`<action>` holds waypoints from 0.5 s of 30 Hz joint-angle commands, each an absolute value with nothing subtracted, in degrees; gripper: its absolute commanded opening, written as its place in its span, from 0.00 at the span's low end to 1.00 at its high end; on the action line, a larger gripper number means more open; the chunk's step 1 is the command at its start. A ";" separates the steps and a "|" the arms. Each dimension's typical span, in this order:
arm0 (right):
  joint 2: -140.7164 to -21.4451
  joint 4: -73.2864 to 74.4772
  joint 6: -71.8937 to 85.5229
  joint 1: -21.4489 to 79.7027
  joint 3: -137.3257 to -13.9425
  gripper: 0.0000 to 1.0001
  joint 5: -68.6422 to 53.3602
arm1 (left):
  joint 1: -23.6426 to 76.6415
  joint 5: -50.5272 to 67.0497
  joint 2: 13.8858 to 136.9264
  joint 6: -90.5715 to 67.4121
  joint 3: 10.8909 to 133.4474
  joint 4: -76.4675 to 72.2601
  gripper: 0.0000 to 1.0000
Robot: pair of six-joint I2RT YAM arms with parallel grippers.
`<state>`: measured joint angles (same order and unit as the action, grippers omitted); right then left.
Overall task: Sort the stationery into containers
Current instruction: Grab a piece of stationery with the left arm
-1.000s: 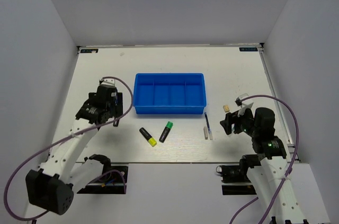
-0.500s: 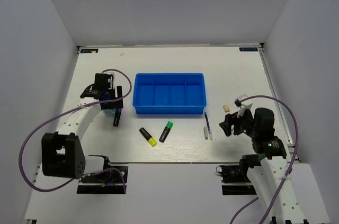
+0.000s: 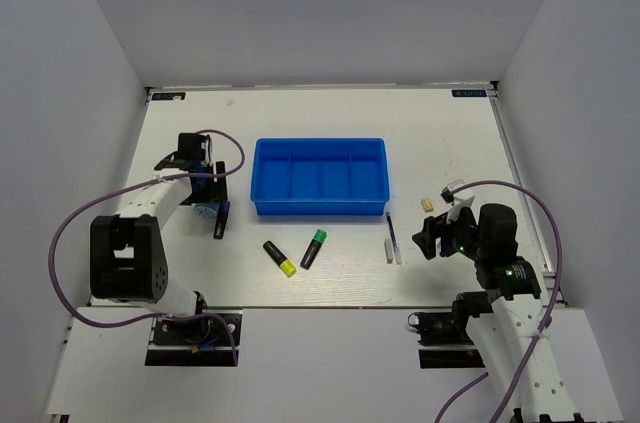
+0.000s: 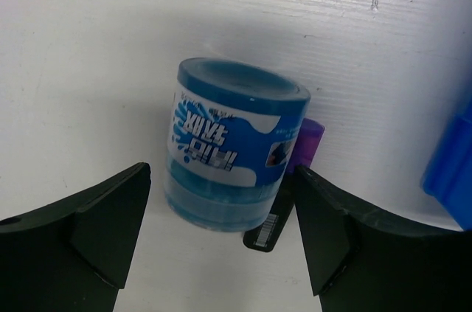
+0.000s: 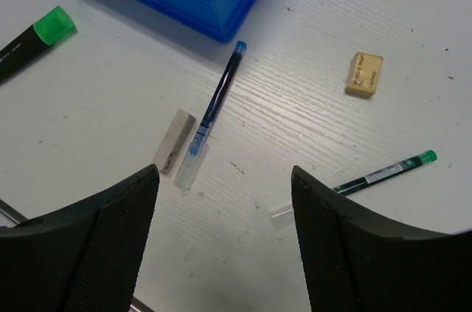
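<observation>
Left of the tray [image 3: 320,208], on the table, the left gripper [image 4: 221,175] points down from a sharply bent arm, jaws spread astride the bottle [image 4: 234,150] without gripping it. The right gripper [image 5: 225,175] hangs wide and empty. The bottle looks light, rigid and slick; pinch its label band, clear of the highlighter [image 4: 304,146] just beside it.

We log this as a robotics lab test cell: bare white table [image 3: 440,133] boxed in by plain grey-white panels [image 3: 320,13], left arm [image 3: 150,203] and right arm [image 3: 520,333] bolted on, purple cables [image 3: 54,258] looping loose.
</observation>
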<state>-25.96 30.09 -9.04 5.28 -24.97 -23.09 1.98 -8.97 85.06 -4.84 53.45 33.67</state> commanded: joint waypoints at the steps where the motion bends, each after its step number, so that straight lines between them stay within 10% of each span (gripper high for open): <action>1: -26.10 29.97 -8.88 5.45 -27.33 0.75 -24.26 | 1.93 -9.05 86.21 -3.61 55.81 31.91 0.88; 15: -26.28 30.15 -8.88 5.45 -27.33 0.75 -24.70 | 1.76 -10.19 90.18 -3.95 54.93 29.71 0.73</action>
<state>-26.04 30.13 -9.04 5.28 -24.97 -23.40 1.98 -9.23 90.02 -4.03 53.95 30.92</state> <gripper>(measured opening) 0.747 0.764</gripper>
